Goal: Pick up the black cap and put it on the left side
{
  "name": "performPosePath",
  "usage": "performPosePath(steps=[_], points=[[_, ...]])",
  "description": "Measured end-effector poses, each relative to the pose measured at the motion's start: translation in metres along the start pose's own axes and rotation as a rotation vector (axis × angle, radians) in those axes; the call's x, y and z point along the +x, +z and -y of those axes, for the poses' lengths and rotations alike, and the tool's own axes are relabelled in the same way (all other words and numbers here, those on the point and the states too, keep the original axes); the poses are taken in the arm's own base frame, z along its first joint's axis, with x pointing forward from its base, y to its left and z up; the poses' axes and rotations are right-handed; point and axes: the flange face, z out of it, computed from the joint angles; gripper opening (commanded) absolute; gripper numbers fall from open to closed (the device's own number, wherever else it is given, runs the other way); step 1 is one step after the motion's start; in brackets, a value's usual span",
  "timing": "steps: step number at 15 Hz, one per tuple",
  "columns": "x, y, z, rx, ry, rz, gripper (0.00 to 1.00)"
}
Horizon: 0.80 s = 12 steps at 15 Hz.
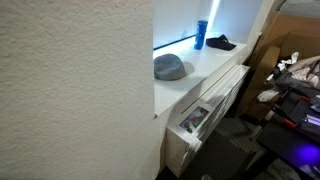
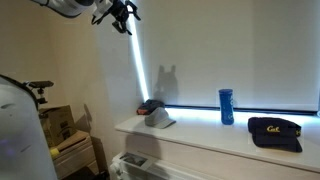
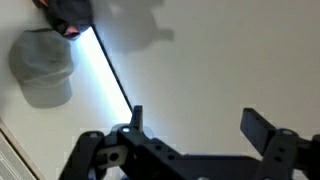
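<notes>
A white counter (image 2: 200, 138) is running beneath a glowing window blind (image 2: 230, 50). The hand (image 2: 122, 18) is hovering high above, fingers (image 3: 258, 125) apart, holding nothing. Toward 4 o'clock, past the rounded grey fabric cap (image 2: 157, 117) and tall blue bottle (image 2: 227, 106), the soft black fabric baseball cap (image 2: 274, 132) is lying. Light and floppy, it is probably wanting a pinch at the crown's fold.
</notes>
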Motion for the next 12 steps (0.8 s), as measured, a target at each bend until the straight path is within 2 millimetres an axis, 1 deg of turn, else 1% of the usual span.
performPosePath(steps=[2, 3, 5, 7, 10, 11, 12], points=[[0.044, 0.008, 0.038, 0.014, 0.120, -0.016, 1.00], [0.070, 0.015, 0.053, 0.015, 0.182, -0.025, 1.00], [0.124, 0.035, 0.074, 0.005, 0.306, -0.055, 1.00], [0.180, 0.057, 0.081, -0.014, 0.425, -0.095, 1.00], [0.263, 0.089, 0.076, -0.053, 0.605, -0.160, 1.00], [0.288, 0.098, 0.073, -0.074, 0.664, -0.177, 1.00], [0.307, 0.106, 0.070, -0.094, 0.699, -0.192, 1.00]])
